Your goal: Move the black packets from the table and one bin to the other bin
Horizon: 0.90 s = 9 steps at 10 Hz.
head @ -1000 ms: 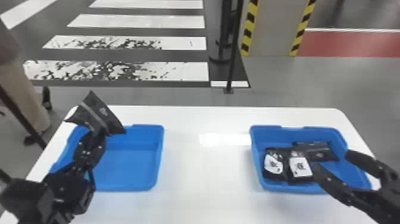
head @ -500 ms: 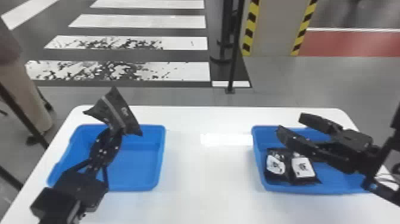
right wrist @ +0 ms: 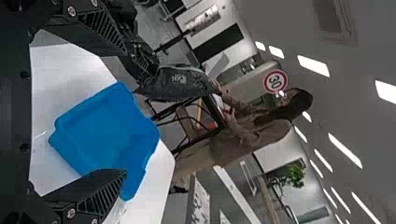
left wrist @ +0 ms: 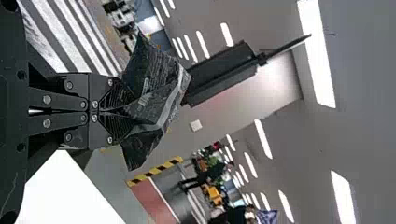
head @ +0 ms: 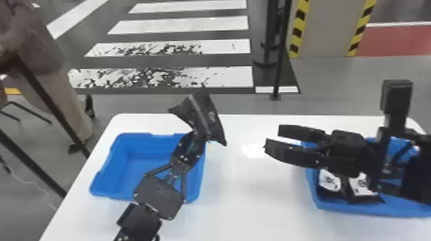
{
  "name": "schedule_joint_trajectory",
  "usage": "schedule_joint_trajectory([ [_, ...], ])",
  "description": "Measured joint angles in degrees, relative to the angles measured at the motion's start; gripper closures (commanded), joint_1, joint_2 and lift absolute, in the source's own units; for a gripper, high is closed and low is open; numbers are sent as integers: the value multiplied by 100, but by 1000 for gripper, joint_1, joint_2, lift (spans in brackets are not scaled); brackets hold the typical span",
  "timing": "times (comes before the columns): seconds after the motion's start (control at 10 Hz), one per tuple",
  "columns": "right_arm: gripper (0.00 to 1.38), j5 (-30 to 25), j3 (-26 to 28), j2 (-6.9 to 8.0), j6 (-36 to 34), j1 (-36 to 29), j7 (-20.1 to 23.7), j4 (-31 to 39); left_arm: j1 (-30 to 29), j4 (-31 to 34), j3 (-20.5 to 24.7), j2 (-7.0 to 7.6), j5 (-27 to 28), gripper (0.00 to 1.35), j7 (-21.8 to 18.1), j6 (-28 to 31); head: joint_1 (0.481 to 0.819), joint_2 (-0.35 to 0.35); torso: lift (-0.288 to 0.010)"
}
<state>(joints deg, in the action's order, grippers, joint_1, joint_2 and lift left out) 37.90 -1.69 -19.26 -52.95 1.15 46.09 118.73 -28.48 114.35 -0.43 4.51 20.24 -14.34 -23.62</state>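
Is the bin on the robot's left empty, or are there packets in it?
Empty: the left bin shows bare blue inside; the nearby packet is in the left gripper.

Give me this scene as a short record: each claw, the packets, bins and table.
left claw: shut on a black packet, which it holds up
left claw position: by the left bin's inner side in the head view
right claw: open, nothing between its fingers, pointing toward the left claw
right bin: at least two packets with white patches, partly hidden by the right arm
left bin: blue, like the right one
table: white, under both bins
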Motion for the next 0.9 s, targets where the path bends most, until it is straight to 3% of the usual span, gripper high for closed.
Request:
schedule_joint_trajectory([
  [0.3, 124, 318, -658, -97, 128, 942, 67, -514, 266, -172, -631, 223, -90, 1205, 39, -213, 695, 86, -110],
  [0.7, 174, 570, -1227, -130, 683, 1592, 67, -1129, 402, -269, -939, 312, -164, 1205, 47, -233, 695, 85, -110],
  [0.8, 473, 574, -1343, -133, 828, 1680, 67, -1271, 425, -286, -980, 323, -178, 1205, 46, -247, 695, 84, -110],
  [0.9, 941, 562, -1433, -135, 926, 1732, 67, -1370, 439, -301, -993, 325, -192, 1205, 50, -253, 695, 86, -110],
])
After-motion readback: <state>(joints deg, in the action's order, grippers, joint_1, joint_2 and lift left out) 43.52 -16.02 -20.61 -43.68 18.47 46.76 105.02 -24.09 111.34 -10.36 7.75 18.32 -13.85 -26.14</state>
